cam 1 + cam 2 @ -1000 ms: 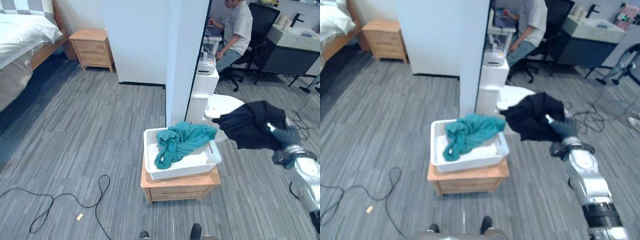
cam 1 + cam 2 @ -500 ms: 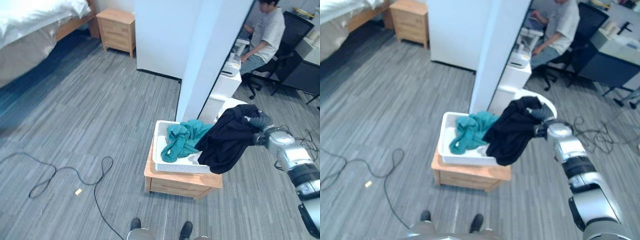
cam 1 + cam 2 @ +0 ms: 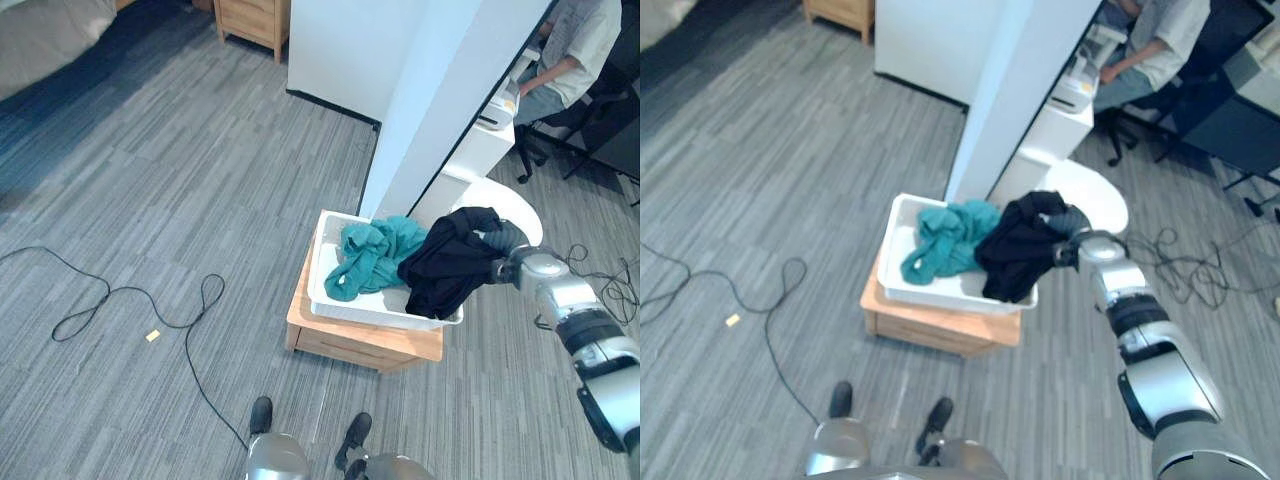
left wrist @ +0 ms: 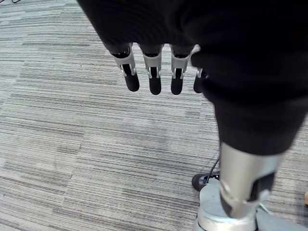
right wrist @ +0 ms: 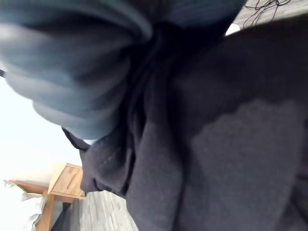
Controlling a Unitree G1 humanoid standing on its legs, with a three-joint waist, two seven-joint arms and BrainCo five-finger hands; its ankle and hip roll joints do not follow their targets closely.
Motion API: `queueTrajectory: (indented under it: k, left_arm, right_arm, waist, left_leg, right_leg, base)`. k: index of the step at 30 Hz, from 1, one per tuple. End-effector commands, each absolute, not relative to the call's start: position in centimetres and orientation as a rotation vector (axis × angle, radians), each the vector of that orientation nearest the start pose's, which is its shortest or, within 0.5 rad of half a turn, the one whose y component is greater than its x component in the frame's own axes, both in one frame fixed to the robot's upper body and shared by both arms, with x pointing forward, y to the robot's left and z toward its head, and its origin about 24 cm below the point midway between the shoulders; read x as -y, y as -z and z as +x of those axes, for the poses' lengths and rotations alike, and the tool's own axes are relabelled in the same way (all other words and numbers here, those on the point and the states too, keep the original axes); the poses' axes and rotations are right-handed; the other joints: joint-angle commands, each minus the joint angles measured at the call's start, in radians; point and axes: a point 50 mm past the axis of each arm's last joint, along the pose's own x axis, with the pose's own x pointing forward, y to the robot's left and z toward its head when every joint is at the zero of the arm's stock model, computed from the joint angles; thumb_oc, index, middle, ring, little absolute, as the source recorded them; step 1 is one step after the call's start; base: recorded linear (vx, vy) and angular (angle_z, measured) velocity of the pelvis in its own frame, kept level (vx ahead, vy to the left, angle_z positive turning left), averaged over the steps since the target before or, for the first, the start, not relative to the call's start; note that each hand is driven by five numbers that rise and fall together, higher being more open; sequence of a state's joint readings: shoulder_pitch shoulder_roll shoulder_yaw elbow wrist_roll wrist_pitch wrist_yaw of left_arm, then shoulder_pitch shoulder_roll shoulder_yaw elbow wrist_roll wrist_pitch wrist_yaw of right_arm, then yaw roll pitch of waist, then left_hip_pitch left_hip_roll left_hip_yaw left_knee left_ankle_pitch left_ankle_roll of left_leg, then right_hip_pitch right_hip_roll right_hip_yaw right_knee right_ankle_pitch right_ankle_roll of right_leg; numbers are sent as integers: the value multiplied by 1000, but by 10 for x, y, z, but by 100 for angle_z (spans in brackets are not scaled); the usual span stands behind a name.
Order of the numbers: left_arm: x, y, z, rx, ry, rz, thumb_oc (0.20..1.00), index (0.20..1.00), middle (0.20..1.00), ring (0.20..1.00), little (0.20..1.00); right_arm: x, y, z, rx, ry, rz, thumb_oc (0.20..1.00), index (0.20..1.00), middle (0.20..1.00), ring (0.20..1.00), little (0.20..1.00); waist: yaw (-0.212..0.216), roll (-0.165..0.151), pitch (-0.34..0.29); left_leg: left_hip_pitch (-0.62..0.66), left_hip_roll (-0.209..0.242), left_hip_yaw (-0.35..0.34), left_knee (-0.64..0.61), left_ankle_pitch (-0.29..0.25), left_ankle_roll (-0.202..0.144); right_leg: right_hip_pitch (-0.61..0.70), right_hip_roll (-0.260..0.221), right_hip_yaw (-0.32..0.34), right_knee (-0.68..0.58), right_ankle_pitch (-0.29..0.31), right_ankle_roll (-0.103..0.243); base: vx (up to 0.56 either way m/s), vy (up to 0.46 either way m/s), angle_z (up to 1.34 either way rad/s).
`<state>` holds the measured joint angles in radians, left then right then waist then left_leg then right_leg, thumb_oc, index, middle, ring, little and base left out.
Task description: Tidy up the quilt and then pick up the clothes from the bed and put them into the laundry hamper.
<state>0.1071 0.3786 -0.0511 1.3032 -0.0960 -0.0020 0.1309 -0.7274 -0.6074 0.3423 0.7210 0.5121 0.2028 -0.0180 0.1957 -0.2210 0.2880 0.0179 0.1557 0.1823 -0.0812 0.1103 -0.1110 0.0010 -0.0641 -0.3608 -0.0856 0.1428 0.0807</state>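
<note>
A white laundry hamper [image 3: 314,262] stands on a low wooden table [image 3: 358,346]. A teal garment [image 3: 370,256] lies bunched inside it. A black garment [image 3: 446,266] hangs over the hamper's right end, partly inside and partly over the rim. My right hand [image 3: 508,242] is at the upper right of that garment, just right of the hamper, shut on the gathered cloth. The right wrist view is taken up by the black garment [image 5: 231,144] close against the hand's cover. My left hand [image 4: 152,72] hangs over the carpet with straight fingers, holding nothing.
A white pillar [image 3: 440,110] rises right behind the hamper. A person [image 3: 578,45] sits at a desk at the far right, with a round white object [image 3: 508,198] on the floor nearby. A wooden nightstand [image 3: 255,18] and the bed's corner [image 3: 45,28] are far left.
My right hand has brought the black garment from right of the hamper down onto its right end. The whole picture has shifted, so the camera moved too.
</note>
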Motion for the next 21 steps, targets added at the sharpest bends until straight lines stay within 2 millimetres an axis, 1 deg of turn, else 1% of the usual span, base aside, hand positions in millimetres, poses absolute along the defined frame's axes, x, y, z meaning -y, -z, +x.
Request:
queueTrajectory:
  k: [1,2,3,4,5,7,9,11,13,15,21]
  left_arm:
    - [-316,144,18,-1408,-393,439,1000,1000,1000,1000,1000]
    - [-320,141,27,-1383,-404,445,1000,1000,1000,1000,1000]
    - [-320,141,27,-1381,-404,445,1000,1000,1000,1000,1000]
    - [-323,140,35,-1358,-409,451,1000,1000,1000,1000,1000]
    - [-321,139,51,-1315,-401,453,1000,1000,1000,1000,1000]
    - [-316,140,56,-1305,-377,469,1000,1000,1000,1000,1000]
    - [-318,139,55,-1313,-371,485,1000,1000,1000,1000,1000]
    - [-319,139,51,-1324,-365,495,1000,1000,1000,1000,1000]
    - [-319,139,50,-1323,-367,494,1000,1000,1000,1000,1000]
    - [-317,140,53,-1314,-374,493,1000,1000,1000,1000,1000]
    - [-318,139,52,-1315,-386,500,1000,1000,1000,1000,1000]
  right_arm:
    - [243,-167,387,-51,43,-279,200,200,200,200,200]
    - [233,-165,393,-72,27,-277,200,200,200,200,200]
    - [233,-164,393,-78,25,-274,200,200,200,200,200]
    - [220,-157,398,-106,8,-256,200,200,200,200,200]
    - [198,-143,402,-160,-25,-285,1000,1000,1000,1000,1000]
    - [194,-137,402,-152,8,-266,1000,1000,1000,1000,1000]
    - [202,-139,401,-143,38,-270,1000,1000,1000,1000,1000]
    - [210,-143,400,-137,43,-263,1000,1000,1000,1000,1000]
    - [210,-142,399,-140,34,-262,1000,1000,1000,1000,1000]
    - [206,-136,397,-145,23,-254,1000,1000,1000,1000,1000]
    - [205,-134,396,-132,28,-257,1000,1000,1000,1000,1000]
  waist:
    - [18,2,-9]
    - [30,-4,11]
    - [31,-4,12]
    - [44,-8,26]
    - [59,1,54]
    - [59,6,55]
    - [57,1,50]
    - [46,-11,42]
    - [39,-14,41]
    - [32,-17,43]
    - [30,-13,46]
  left_leg:
    - [-56,7,-12,-6,-36,4]
    - [-73,5,-20,-6,-32,4]
    - [-74,5,-21,-6,-32,4]
    - [-88,4,-25,-6,-27,6]
    - [-106,2,-28,-6,-22,7]
    - [-109,-5,-30,-6,-21,11]
    - [-104,-7,-28,-6,-23,11]
    - [-89,-2,-19,-6,-28,11]
    - [-82,0,-13,-6,-29,11]
    - [-77,3,-5,-6,-32,12]
    - [-75,5,0,-6,-32,13]
  right_leg:
    - [106,-54,-7,-2,-105,92]
    - [93,-52,-5,-2,-100,94]
    - [92,-52,-5,-2,-100,94]
    - [82,-52,-8,-2,-94,96]
    - [72,-55,-12,-2,-89,95]
    - [71,-59,-13,-2,-86,96]
    - [74,-60,-10,-2,-82,100]
    - [76,-59,2,-2,-77,103]
    - [76,-58,7,-2,-75,104]
    - [73,-57,15,-2,-74,104]
    - [73,-56,19,-2,-75,103]
  base:
    - [-65,-24,1]
    - [-68,-26,1]
    - [-101,-51,1]
    - [-110,3,-1]
    - [-115,16,2]
    - [-41,40,15]
    - [17,-16,17]
    - [34,-49,5]
    - [6,-33,-4]
    - [-20,-32,-13]
    - [-18,-15,-12]
